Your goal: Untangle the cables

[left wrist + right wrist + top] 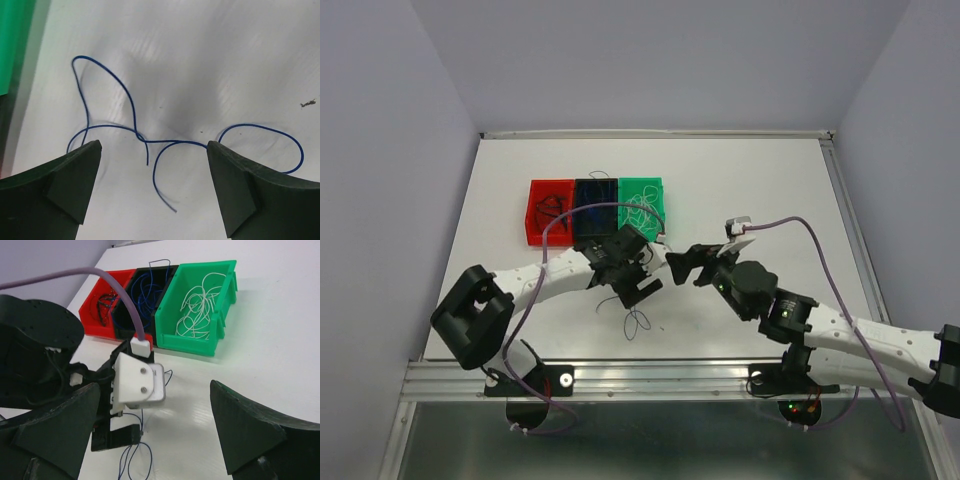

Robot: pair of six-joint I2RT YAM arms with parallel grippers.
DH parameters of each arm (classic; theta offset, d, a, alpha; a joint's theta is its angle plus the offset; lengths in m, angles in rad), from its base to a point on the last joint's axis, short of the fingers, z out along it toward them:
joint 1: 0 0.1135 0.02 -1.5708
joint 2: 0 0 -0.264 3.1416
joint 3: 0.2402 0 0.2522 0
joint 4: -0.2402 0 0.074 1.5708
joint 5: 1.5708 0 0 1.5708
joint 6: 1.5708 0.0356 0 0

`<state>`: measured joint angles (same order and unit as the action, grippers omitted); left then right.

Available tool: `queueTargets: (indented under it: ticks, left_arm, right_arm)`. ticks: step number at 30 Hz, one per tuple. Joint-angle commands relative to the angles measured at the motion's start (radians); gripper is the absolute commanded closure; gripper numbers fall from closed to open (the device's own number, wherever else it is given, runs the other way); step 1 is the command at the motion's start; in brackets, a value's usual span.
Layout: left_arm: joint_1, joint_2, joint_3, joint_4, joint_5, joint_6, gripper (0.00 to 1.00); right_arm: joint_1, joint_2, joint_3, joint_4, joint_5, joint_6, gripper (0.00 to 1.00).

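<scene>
While blue cable [175, 141] lies loose, three bins [127, 322] filled

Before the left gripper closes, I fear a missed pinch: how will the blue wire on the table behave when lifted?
Probably floppy: the blue wire lies in loose loops, so it should droop. Likely very light, being hair-thin. Flat on the table, it may escape the left gripper.

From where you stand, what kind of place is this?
Probably a robotics test cell: left arm and right arm bolted to a white table, plain walls around it, a green bin of white wires.
</scene>
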<state>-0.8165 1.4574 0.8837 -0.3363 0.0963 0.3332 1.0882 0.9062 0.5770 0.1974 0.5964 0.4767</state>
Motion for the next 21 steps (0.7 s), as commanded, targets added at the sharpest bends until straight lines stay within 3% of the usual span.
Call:
queueTargets:
  ticks: [1, 10, 13, 15, 17, 18, 21]
  left_arm:
    - [-0.049, 0.009, -0.014, 0.009, -0.041, 0.023, 0.01]
    - [-0.05, 0.118, 0.011, -0.007, -0.036, 0.044, 0.04]
    - [-0.05, 0.152, 0.02, -0.013, -0.052, 0.038, 0.37]
    - [-0.05, 0.158, 0.026, -0.018, -0.052, 0.036, 0.51]
    - [-0.05, 0.146, 0.027, -0.015, -0.053, 0.035, 0.77]
    - [-0.05, 0.14, 0.032, -0.015, -0.055, 0.033, 0.99]
    - [-0.046, 0.095, 0.041, -0.006, -0.079, 0.027, 1.0]
  right_arm:
    - [0.007, -0.049, -0.032, 0.016, 0.033, 0.013, 0.04]
    - [0.009, -0.085, -0.051, 0.016, 0.025, 0.011, 0.04]
    - [0.006, -0.093, -0.054, 0.016, 0.02, 0.011, 0.04]
    - [0.007, -0.096, -0.055, 0.016, 0.02, 0.011, 0.05]
    - [0.007, -0.102, -0.058, 0.017, 0.017, 0.01, 0.05]
    - [0.007, -0.104, -0.06, 0.017, 0.017, 0.01, 0.05]
    - [0.007, -0.112, -0.063, 0.017, 0.02, 0.008, 0.05]
